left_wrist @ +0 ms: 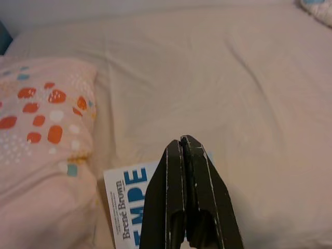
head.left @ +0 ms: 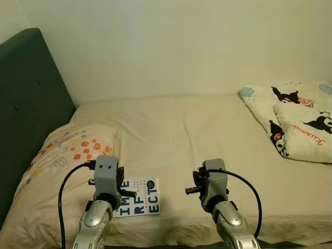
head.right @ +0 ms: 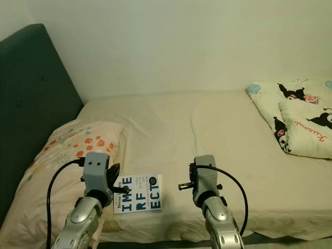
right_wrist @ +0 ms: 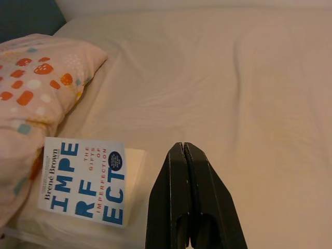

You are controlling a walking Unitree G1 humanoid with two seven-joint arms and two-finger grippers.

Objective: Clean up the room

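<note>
Both the left gripper [left_wrist: 181, 142] and right gripper [right_wrist: 184, 148] hover with jaws pressed together, empty. The white paperback with blue lettering [head.left: 139, 197], lower centre on the cream bed [head.left: 207, 135], sits near the mattress edge. A clumsy nudge could tip it off.

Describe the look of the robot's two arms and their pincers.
Both arms are silver metal with rounded joints, each topped by a boxy grey wrist housing. A black cable loops from each housing back down along the arm. The left pincer and right pincer each have two long black fingers that taper to a narrow tip, with faint pale scuffs along the edges. The left housing bears two small dark dots.
</note>
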